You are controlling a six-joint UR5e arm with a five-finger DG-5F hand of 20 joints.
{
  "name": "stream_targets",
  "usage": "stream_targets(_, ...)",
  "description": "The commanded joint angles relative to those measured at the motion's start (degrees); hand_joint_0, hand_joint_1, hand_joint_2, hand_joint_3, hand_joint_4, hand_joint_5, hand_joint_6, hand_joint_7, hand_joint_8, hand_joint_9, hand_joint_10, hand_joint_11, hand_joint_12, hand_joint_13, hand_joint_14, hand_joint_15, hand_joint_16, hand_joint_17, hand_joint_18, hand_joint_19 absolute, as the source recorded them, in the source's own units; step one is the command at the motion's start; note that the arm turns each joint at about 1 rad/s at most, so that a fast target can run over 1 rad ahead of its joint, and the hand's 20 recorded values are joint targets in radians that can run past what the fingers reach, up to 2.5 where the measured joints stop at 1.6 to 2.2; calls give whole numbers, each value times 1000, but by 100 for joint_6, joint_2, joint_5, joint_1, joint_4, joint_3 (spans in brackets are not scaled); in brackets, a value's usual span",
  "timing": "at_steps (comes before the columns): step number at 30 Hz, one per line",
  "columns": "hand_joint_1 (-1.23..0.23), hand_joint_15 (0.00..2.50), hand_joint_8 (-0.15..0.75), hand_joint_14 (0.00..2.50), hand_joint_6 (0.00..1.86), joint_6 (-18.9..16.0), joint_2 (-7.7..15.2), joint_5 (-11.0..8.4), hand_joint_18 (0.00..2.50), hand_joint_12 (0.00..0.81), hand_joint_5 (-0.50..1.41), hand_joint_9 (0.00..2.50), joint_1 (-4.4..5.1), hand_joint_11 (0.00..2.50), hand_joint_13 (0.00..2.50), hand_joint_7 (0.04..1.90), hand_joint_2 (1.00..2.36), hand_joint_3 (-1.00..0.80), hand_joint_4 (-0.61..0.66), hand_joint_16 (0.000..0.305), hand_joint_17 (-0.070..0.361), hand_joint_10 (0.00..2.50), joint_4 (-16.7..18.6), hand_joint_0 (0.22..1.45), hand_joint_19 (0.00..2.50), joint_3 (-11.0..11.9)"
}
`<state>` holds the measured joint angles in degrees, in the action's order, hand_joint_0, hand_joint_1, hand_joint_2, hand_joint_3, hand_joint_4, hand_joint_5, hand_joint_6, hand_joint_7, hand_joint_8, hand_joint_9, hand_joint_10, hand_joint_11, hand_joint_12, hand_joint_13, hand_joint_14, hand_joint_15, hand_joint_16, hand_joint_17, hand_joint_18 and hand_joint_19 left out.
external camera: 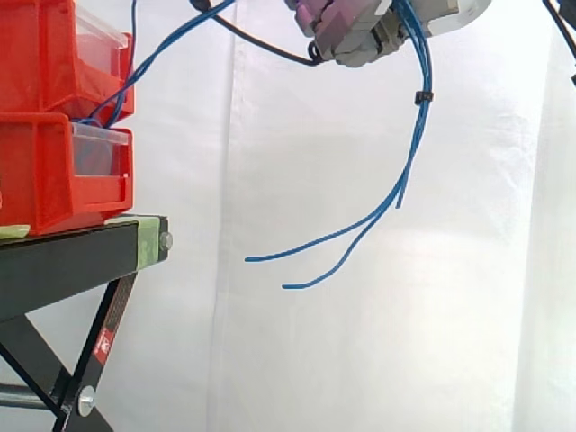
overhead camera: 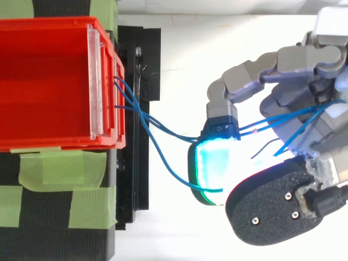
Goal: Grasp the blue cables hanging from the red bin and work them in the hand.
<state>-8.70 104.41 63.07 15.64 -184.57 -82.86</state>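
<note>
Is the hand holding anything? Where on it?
The hand's curled fingers hold the blue cables partway along: past the red bin, short of the dangling free ends.

Several thin blue cables (external camera: 416, 135) leave the front of the red bin (overhead camera: 54, 22), apparently at its lower edge, though the exact spot is hard to make out. They rise slack across the open gap and pass through the hand (external camera: 360, 31), whose fingers curl round them. Beyond it they hang down together, bound by a small black tie (external camera: 423, 95). They then sweep towards the bin, their free ends spread apart in the air.
</note>
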Motion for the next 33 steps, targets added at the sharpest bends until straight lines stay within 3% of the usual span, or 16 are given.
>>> stream_targets(1,-709,1889,511,2500,600,-9,0,-5,1199,522,377,782,0,2500,833,1254,1016,-79,180,60,134,2500,0,873,1374,7)
stream_targets(33,-707,1889,511,2500,597,0,0,-5,1199,522,369,782,0,2500,833,1259,1016,-96,168,60,134,2500,0,879,1374,-2)
